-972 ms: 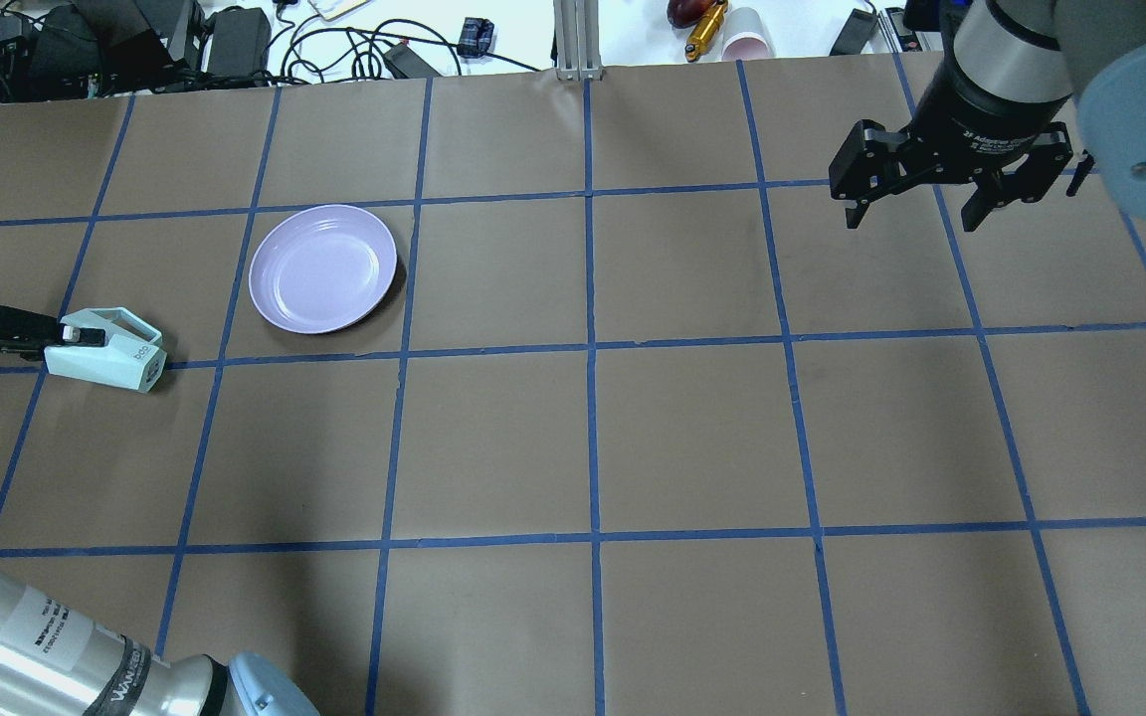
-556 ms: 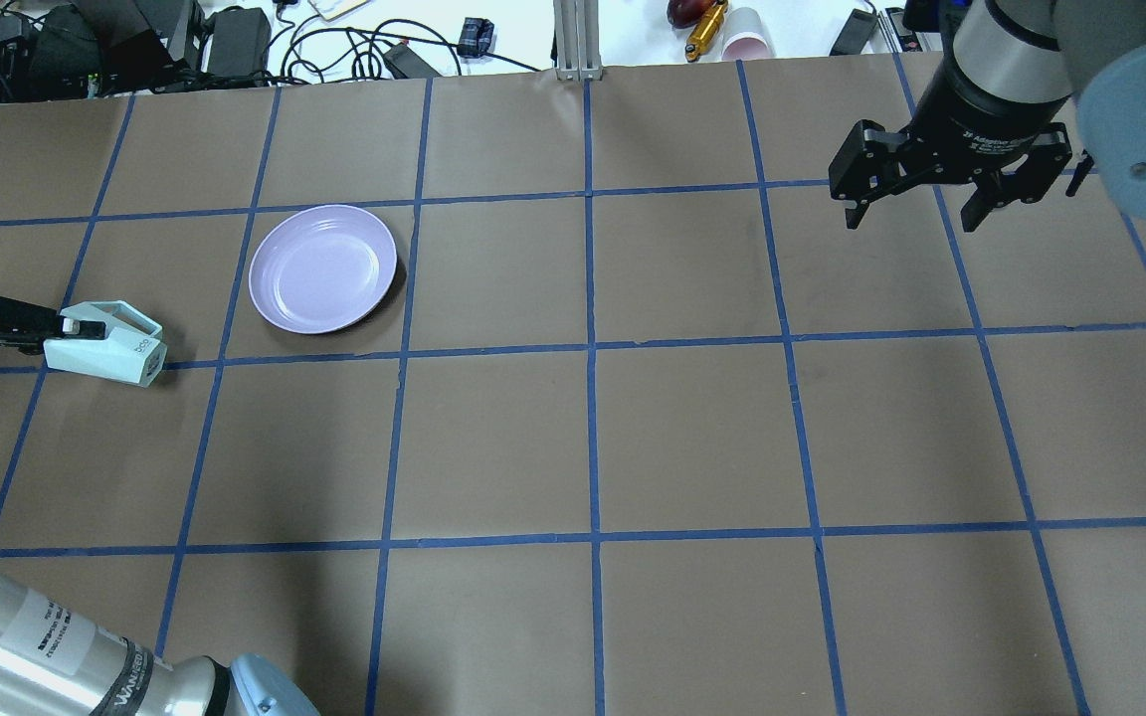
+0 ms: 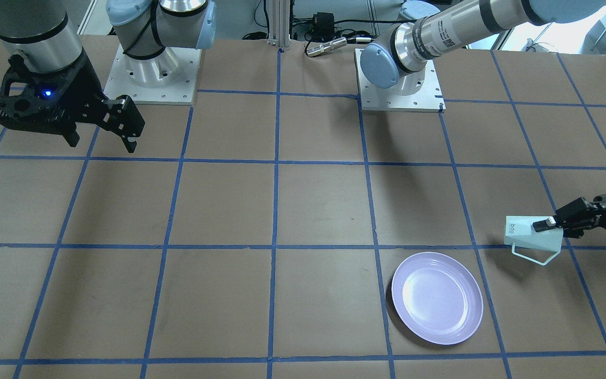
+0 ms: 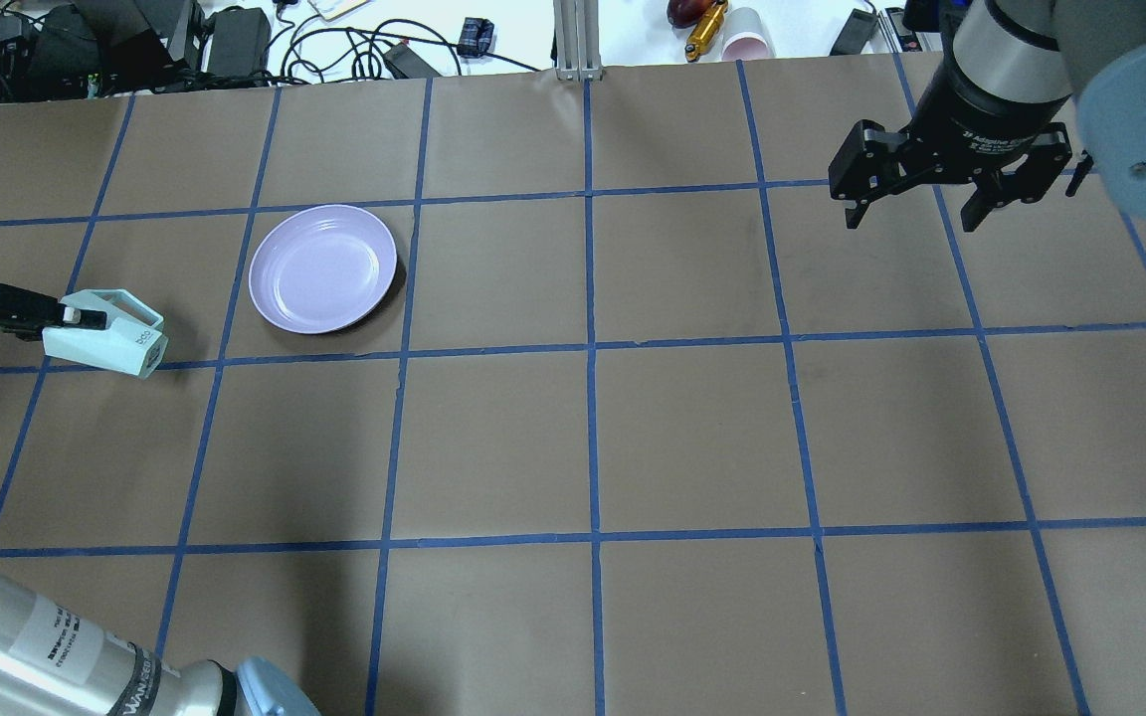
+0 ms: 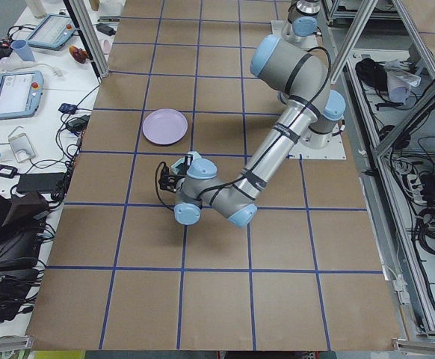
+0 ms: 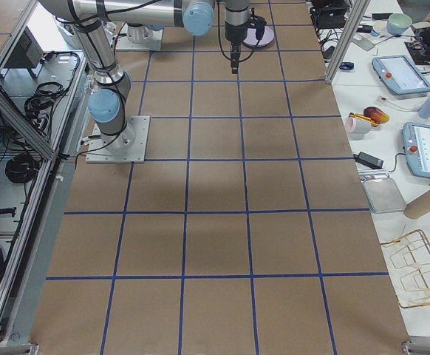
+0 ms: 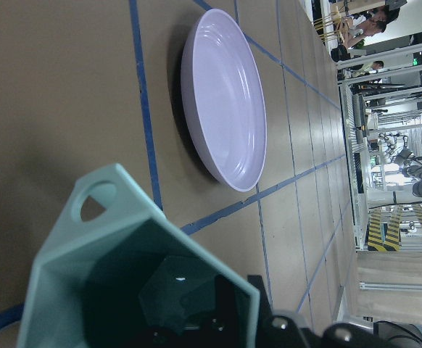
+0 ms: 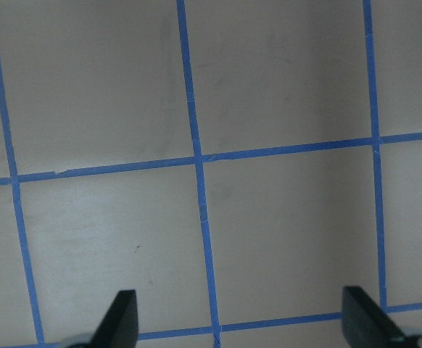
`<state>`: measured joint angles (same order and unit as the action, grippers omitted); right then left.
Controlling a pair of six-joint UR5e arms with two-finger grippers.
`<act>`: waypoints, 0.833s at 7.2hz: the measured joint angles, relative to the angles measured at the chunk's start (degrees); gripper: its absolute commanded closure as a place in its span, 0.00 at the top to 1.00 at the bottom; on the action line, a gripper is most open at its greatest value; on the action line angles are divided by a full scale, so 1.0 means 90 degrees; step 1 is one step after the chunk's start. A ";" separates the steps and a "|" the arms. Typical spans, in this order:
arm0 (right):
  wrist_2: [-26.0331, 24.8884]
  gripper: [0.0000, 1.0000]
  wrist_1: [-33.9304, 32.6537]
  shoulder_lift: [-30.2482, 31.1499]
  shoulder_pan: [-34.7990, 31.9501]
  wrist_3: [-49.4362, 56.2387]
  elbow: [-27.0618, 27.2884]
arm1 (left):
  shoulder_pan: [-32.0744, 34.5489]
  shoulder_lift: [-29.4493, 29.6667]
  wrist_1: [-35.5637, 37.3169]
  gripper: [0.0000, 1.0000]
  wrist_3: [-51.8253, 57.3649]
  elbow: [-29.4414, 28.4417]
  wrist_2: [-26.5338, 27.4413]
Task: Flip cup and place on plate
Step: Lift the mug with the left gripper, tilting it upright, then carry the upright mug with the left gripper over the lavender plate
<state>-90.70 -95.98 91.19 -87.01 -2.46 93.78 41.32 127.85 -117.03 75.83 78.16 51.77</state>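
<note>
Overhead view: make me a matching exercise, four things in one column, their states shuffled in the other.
Things:
1. cup
2. plate
3. left gripper
4. right gripper

States:
A. open, holding nothing
B. empty, flat on the table
C. tipped on its side, logo base showing
D. shut on the cup's wall at the rim

Pairs: 1-C, 2-B, 3-D, 4-A
</note>
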 measured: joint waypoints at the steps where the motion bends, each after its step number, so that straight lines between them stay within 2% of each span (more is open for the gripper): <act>1: 0.0000 1.00 0.0000 0.0000 0.0000 0.0000 0.0000 | 0.0202 -0.0201 0.0073 0.00 -0.0092 0.0025 0.0069; 6: 0.0000 1.00 0.0000 0.0001 0.0000 0.0000 0.0000 | 0.0877 -0.1055 0.0962 0.00 -0.1426 0.0321 0.0575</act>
<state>-90.70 -95.97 91.20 -87.01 -2.46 93.78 49.21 118.35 -108.37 62.99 81.04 56.94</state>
